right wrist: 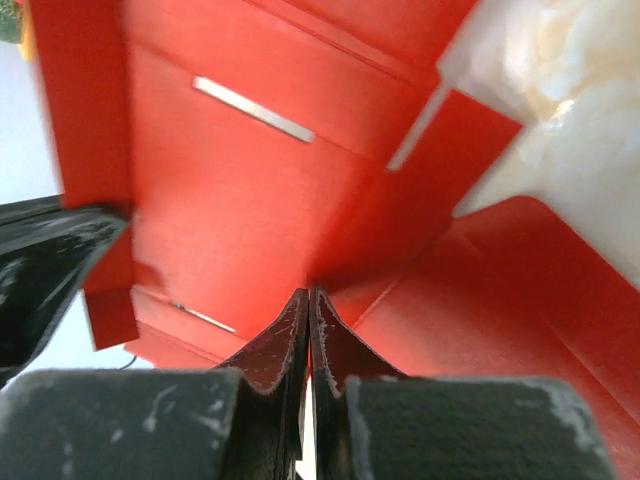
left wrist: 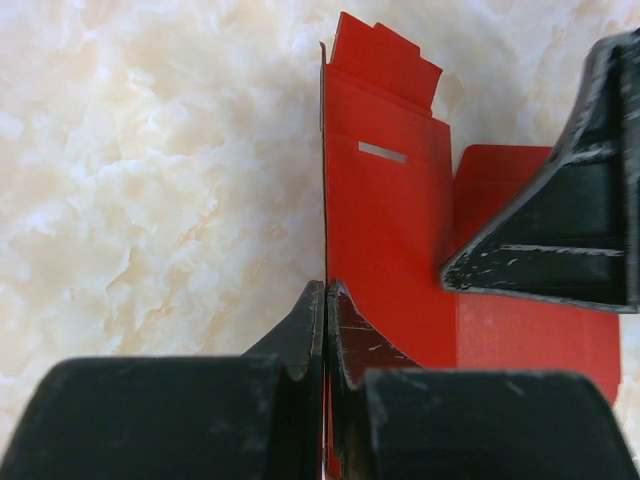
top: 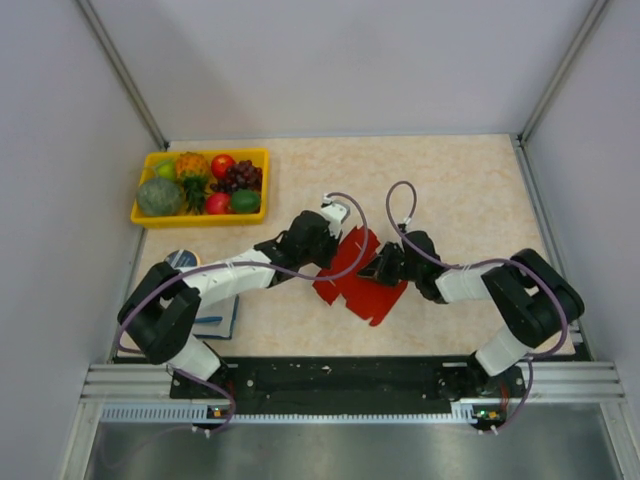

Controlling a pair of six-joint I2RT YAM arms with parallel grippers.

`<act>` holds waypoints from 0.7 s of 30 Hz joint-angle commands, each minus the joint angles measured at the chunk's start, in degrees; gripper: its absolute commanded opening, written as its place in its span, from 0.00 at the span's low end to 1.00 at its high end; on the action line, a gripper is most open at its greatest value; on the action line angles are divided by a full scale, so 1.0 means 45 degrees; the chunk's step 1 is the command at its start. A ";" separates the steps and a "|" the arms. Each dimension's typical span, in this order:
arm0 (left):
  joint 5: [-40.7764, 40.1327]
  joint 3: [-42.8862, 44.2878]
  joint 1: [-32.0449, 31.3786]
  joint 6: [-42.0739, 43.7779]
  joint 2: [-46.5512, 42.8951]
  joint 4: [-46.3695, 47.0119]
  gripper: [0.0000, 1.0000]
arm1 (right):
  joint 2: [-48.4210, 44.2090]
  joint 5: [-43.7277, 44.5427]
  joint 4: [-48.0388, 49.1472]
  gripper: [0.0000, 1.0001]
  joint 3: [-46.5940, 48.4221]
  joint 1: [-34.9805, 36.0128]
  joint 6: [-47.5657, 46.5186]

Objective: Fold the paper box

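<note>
The red paper box (top: pixel 365 292) lies partly unfolded at the table's middle, between both arms. My left gripper (top: pixel 340 254) is shut on the edge of one panel. In the left wrist view that panel (left wrist: pixel 385 220) stands upright, and a red sliver shows between the closed jaws of the left gripper (left wrist: pixel 327 285). My right gripper (top: pixel 383 267) comes in from the right, shut. Its tips (right wrist: pixel 309 292) press into the crease where the raised panel (right wrist: pixel 240 200) meets the flat one, with no card visible between them. One right finger (left wrist: pixel 560 240) rests over the flat panel.
A yellow tray (top: pixel 200 218) of fruit stands at the back left. A blue notebook (top: pixel 216 320) lies under the left arm near the front edge, with a small round object (top: pixel 182 259) beside it. Grey walls close in both sides.
</note>
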 commanded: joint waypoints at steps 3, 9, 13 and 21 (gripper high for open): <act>0.0093 -0.0176 -0.0088 -0.0062 -0.1001 0.1105 0.00 | 0.0902 0.0833 0.1437 0.00 -0.0184 0.0434 0.0809; 0.0972 -0.0392 -0.0244 -0.0353 -0.0885 0.1557 0.00 | 0.2074 0.0854 0.2412 0.00 0.0205 0.0453 0.1160; 0.0779 -0.0489 -0.0264 -0.0452 -0.0592 0.1402 0.00 | 0.2603 0.0484 0.3483 0.00 0.0306 0.0434 0.1239; -0.0277 -0.0353 -0.0264 -0.0295 -0.0318 0.0874 0.00 | 0.1102 0.0599 0.4074 0.00 -0.0575 0.0376 0.1180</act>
